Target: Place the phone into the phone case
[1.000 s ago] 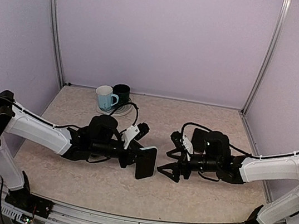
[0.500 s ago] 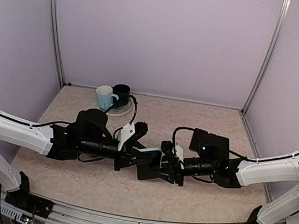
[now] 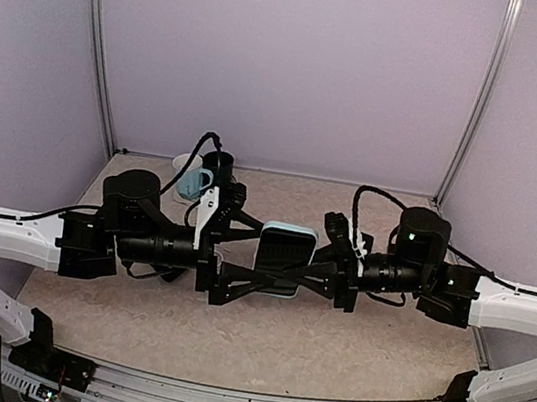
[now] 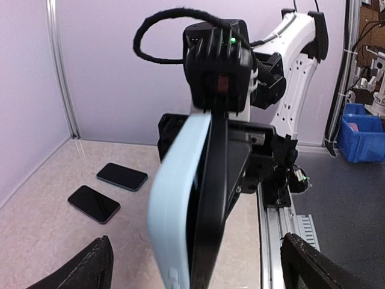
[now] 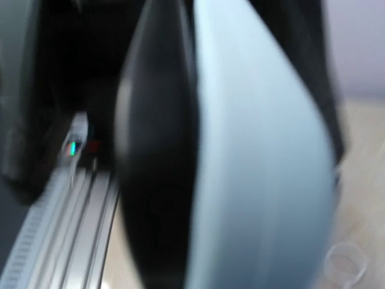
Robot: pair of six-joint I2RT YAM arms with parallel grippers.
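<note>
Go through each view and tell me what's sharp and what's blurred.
Top external: evenly lit, sharp throughout. Left wrist: the phone case up close is slightly soft, the two phones lying beyond it crisp. Right wrist: badly blurred; the pale case, a dark mass beside it, the metal rail with its green light and a clear ring on the table still read.

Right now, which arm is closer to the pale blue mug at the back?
Left. The left arm stretches just in front of the mug; the right arm is on the far side of the phone.
</note>
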